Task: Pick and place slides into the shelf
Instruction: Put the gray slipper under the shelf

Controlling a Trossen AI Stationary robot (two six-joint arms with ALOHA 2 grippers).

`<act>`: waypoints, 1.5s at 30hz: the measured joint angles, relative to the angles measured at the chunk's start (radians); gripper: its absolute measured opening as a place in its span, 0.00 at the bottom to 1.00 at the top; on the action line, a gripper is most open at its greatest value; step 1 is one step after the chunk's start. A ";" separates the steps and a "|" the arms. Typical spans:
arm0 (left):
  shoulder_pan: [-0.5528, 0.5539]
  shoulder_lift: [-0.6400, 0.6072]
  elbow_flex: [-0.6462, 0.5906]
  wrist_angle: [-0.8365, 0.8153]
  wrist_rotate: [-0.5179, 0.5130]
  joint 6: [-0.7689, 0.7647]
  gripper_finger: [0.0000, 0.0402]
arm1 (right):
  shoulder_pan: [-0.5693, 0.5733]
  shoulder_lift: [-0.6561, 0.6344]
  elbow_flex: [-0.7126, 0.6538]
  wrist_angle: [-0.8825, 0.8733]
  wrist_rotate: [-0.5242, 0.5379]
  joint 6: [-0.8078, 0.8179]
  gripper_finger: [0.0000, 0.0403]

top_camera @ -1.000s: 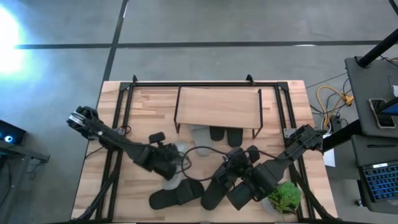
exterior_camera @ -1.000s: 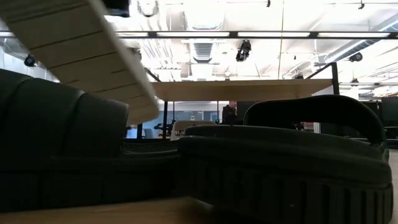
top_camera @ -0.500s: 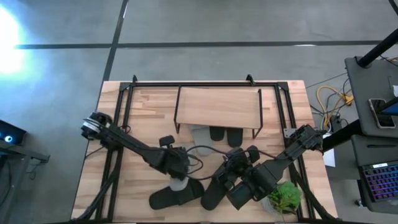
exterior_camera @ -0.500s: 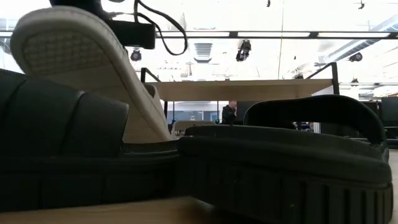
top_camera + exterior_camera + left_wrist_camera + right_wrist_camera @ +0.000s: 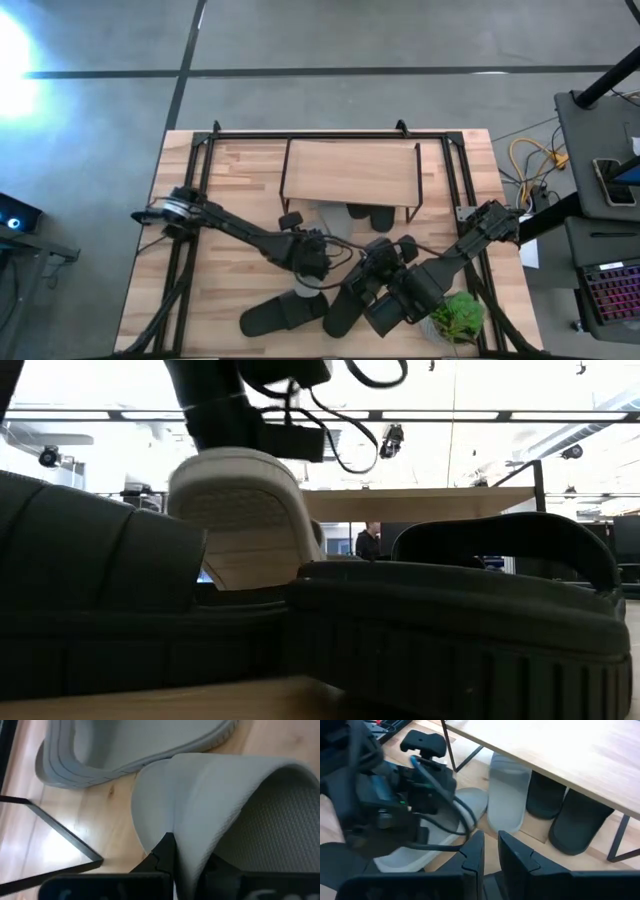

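Your left hand [image 5: 312, 262] is clenched on a light grey slide [image 5: 308, 290] just in front of the shelf [image 5: 350, 170], near the middle of the bench [image 5: 225, 200]. From above, the slide hangs below the hand with its lower end close to the black slides lying at the near edge. Your left wrist camera shows one dark finger [image 5: 162, 851] pressed against the slide's pale edge [image 5: 210, 810], with the textured inside of the strap on one side and the second grey slide [image 5: 130, 745] lying flat on the wood just beyond. From bench height the held slide [image 5: 245, 520] is lifted and tilted, sole toward the camera, behind two black slides: one [image 5: 95, 600] on the left and one [image 5: 460, 630] on the right. Under the shelf you can see the other grey slide [image 5: 507, 792] on the left and two black slides [image 5: 545, 795] [image 5: 577, 822] to its right, all with their ends sticking out toward you. Your right hand [image 5: 372, 290] waits well up at the near right, over a black slide [image 5: 345, 310]; another black slide [image 5: 280, 317] lies to its left. Whether its fingers [image 5: 472, 852] hold anything, I cannot tell. A green plant [image 5: 458, 315] sits at the bench's near right corner.
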 joint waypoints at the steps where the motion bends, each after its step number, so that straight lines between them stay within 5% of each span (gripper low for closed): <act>1: 0.005 0.007 0.010 -0.013 0.002 -0.002 0.00 | 0.000 0.000 -0.001 0.001 -0.005 0.003 0.12; 10: 0.022 -0.008 0.009 -0.105 -0.077 -0.031 0.03 | 0.013 0.000 -0.019 0.000 -0.027 0.026 0.12; 18: 0.039 -0.009 -0.011 -0.121 -0.020 -0.058 0.21 | 0.019 0.000 -0.028 0.000 -0.094 0.011 0.14; 24: 0.040 -0.009 -0.011 -0.126 -0.015 -0.057 0.33 | 0.024 0.000 -0.028 0.001 -0.133 0.008 0.25; 36: 0.031 -0.157 0.026 -0.160 0.193 0.018 0.40 | 0.034 0.000 -0.030 0.001 -0.185 0.004 0.46; 39: 0.014 -0.251 0.018 -0.150 0.301 -0.057 0.40 | 0.040 0.000 -0.026 0.010 -0.262 -0.023 0.47; 45: -0.046 -0.398 -0.140 -0.047 0.355 -0.269 0.38 | 0.057 0.000 -0.033 0.073 -0.341 0.013 0.39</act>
